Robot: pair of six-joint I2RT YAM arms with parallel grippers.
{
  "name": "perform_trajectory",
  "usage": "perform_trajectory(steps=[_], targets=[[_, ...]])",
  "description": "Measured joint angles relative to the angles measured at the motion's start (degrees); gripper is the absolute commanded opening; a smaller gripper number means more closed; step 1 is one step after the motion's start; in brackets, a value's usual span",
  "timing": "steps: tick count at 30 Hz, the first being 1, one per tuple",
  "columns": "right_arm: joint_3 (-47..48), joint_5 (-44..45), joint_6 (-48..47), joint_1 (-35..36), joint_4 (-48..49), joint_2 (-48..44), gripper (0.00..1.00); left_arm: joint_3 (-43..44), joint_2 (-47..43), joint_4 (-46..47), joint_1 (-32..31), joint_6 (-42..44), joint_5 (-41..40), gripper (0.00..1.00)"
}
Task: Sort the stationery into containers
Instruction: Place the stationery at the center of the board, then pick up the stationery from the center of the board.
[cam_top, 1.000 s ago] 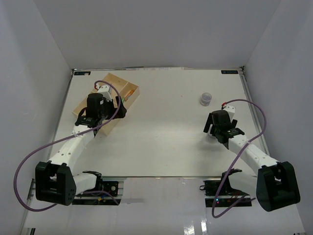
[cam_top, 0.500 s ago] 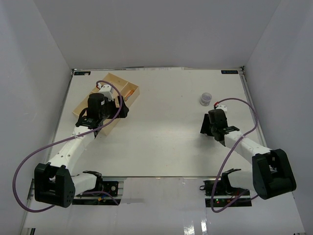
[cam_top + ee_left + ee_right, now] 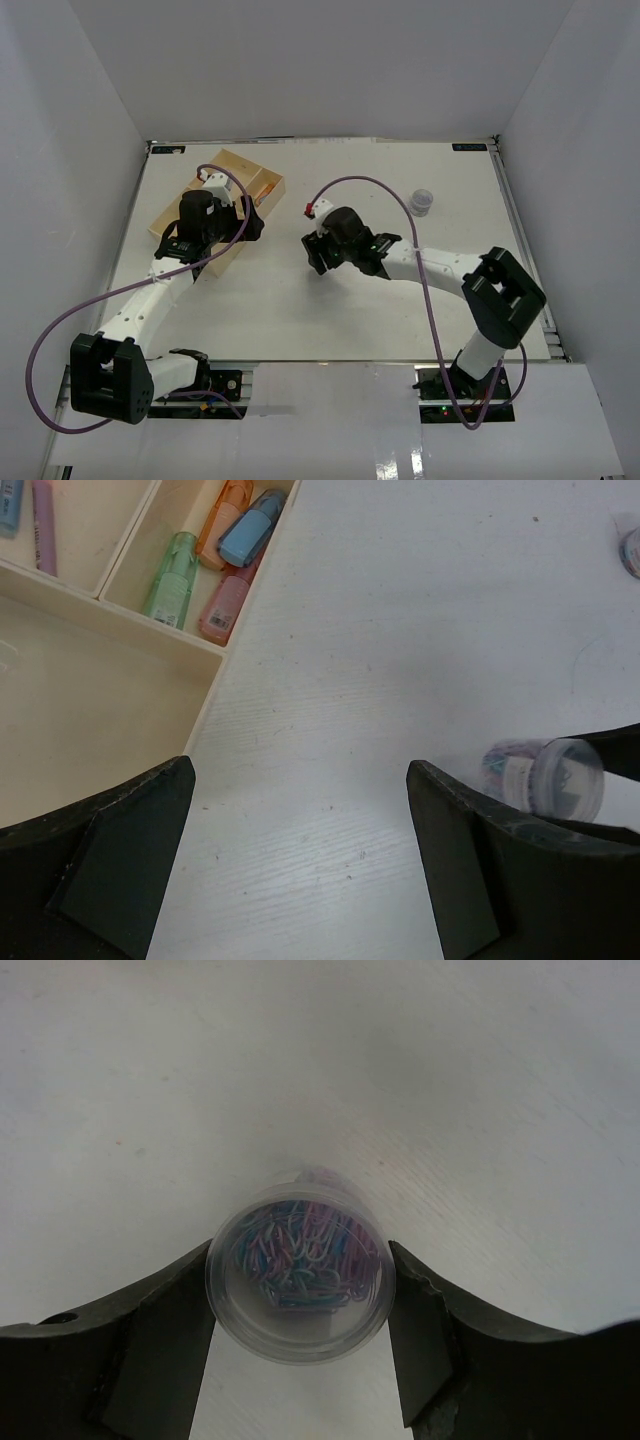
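- Right gripper [image 3: 300, 1258] is clamped on a small clear jar [image 3: 298, 1290] of coloured paper clips, pressing it from both sides. The jar hangs clear above the table [image 3: 330, 320].
- Gripper and jar sit near the table's middle, to the right of the tray [image 3: 235, 165] and apart from it.
- Left gripper [image 3: 250, 222] stands wide open with nothing in it. It hangs at the tray's right edge, half over the large compartment and half over the table, between the held jar and the tray.
- The left arm [image 3: 150, 290] covers much of the tray in the overhead view.
- The narrow compartment along the tray's right edge holds a green marker [image 3: 170, 580], an orange marker [image 3: 228, 502], a blue marker [image 3: 252, 528] and a pink marker [image 3: 222, 610], packed close together.
- The next compartment holds a pink pen [image 3: 42, 525].
- A second jar [image 3: 421, 201] stands well apart, toward the table's far right.
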Motion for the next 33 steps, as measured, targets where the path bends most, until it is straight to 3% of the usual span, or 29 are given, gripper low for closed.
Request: perform_trajectory(steps=[3, 8, 18, 20, 25, 33], targets=[[5.40, -2.27, -2.69, 2.89, 0.13, 5.68, 0.40, 0.00, 0.02, 0.00, 0.00, 0.00, 0.04, 0.98], [7.58, -5.03, -5.62, 4.48, -0.72, 11.67, 0.54, 0.00, 0.02, -0.02, -0.09, -0.28, 0.87, 0.98], [7.87, -6.80, -8.79, 4.81, -3.30, 11.56, 0.96, 0.15, 0.02, -2.32, -1.75, -1.60, 2.60, 0.98], [6.80, -6.69, -9.11, 4.90, -3.98, 8.55, 1.00, 0.39, 0.17, -3.34, -3.02, -1.64, 2.58, 0.98], [0.79, -3.43, -9.75, 4.90, -5.42, -6.23, 0.90, 2.25, 1.66, -5.29, -7.80, -2.03, 0.85, 0.98], [-16.02, 10.01, -3.54, -1.68, -6.73, -32.04, 0.90, 7.04, 9.20, -5.66, -22.88, -3.30, -7.48, 0.98]])
